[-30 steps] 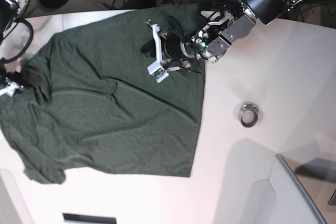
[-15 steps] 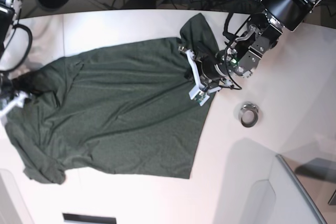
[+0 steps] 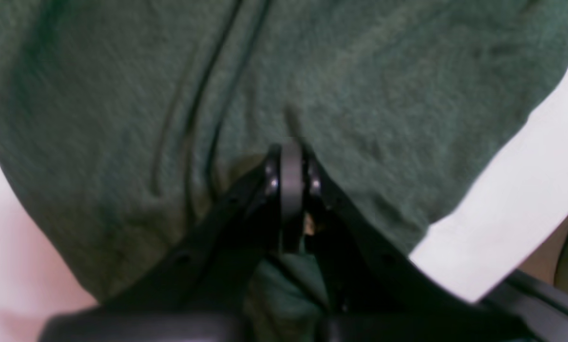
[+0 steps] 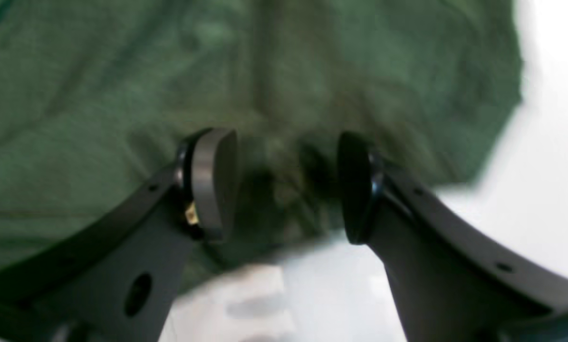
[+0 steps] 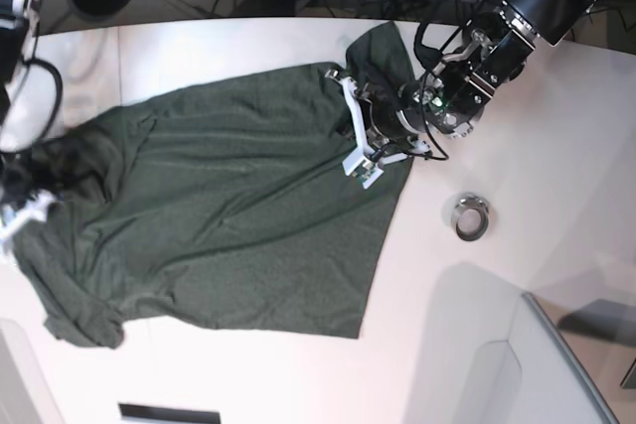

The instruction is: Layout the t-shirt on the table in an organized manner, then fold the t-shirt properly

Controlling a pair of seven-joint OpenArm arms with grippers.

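Green t-shirt (image 5: 219,215) is lying lengthwise across worktop (image 5: 477,345); left pincer (image 3: 291,156) is clamping it, right pincer (image 4: 284,185) is gaping apart.

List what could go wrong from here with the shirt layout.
1. The left gripper is shut on the t-shirt, and cloth has bunched up beside it; pulling further may deepen that bunch.
2. The right gripper stands open over the shirt's edge, so that side is free and could drag across the table.
3. A metal ring lies close to the shirt's side edge and might snag it.
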